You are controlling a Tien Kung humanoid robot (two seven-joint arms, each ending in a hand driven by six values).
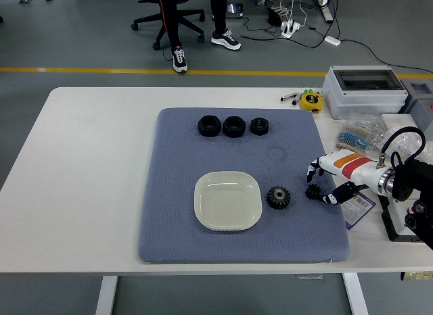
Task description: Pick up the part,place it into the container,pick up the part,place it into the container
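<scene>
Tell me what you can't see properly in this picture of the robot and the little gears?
- Head view: whether the right hand touches the small gear; its fingers crowd it.
- Left hand: outside the picture.
- Person at the top: only legs and a chair, cut off by the edge.
- Small gear's teeth: too tiny to count.
</scene>
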